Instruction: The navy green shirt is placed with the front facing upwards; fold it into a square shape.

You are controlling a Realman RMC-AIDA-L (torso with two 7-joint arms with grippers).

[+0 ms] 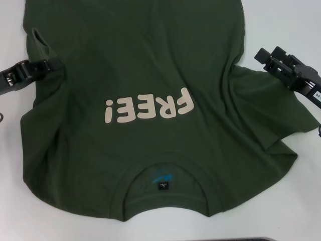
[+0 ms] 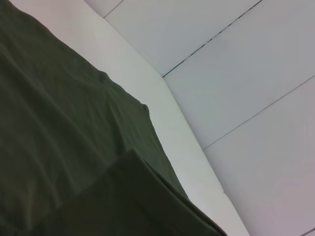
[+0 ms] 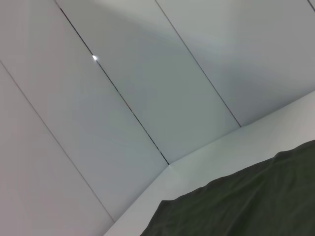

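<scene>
So the navy green shirt (image 1: pixel 150 75) is spread out front-up on the white surface (image 1: pixel 281 20), collar closest to the robot, with the cream "FREE!" lettering (image 1: pixel 146 107) sitting mid-chest and a small black tag (image 1: pixel 162 186) showing inside the ribbed neck. Lots of creases run toward the sleeve on the robot's right. The left tool (image 1: pixel 47 65) sits at the shirt's left edge, seemingly pinching a raised fold. The right tool (image 1: pixel 268 57) is just off the right sleeve; honestly can't tell if it's apart or together.
</scene>
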